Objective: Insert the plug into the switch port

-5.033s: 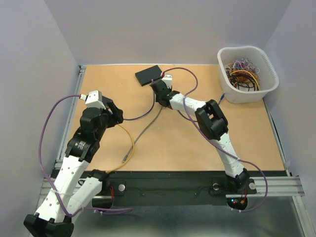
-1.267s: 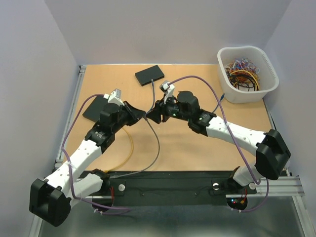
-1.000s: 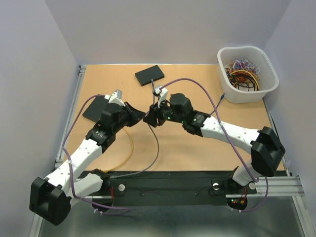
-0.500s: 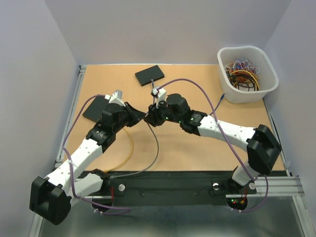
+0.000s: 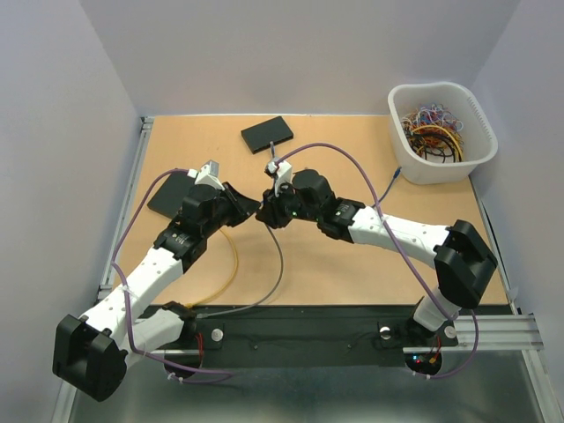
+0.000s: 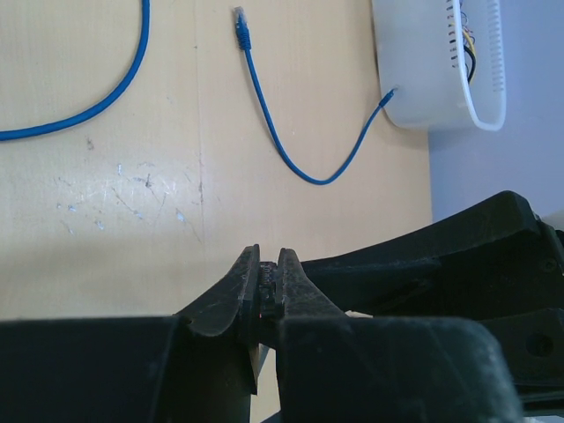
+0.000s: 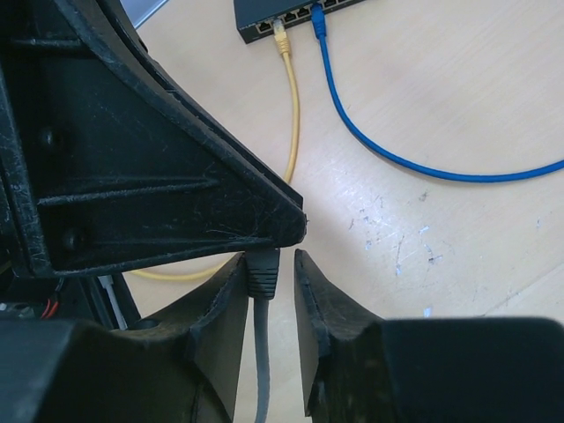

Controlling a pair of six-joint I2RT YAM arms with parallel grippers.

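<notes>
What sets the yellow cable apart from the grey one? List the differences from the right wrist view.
The yellow cable has its plug seated in the switch; the grey cable has its plug end away from the switch, between the right claw's fingers. The yellow cable lies on the table; the grey cable is held up off it at that end. Both are thin leads with booted plugs.

Right wrist: tip of plug [image 7: 263, 267] hidden behind a finger of the left gripper [image 6: 268, 266]. Switch [image 7: 256, 18] cut by top edge, grey cable [image 7: 261, 370] by bottom edge.
Top view: plug lost where right gripper [image 7: 269, 257] meets left. Switch, near table's left edge, part-covered by left arm [image 5: 167, 242].
Left wrist: sliver in finger slit too dark to identify.
</notes>
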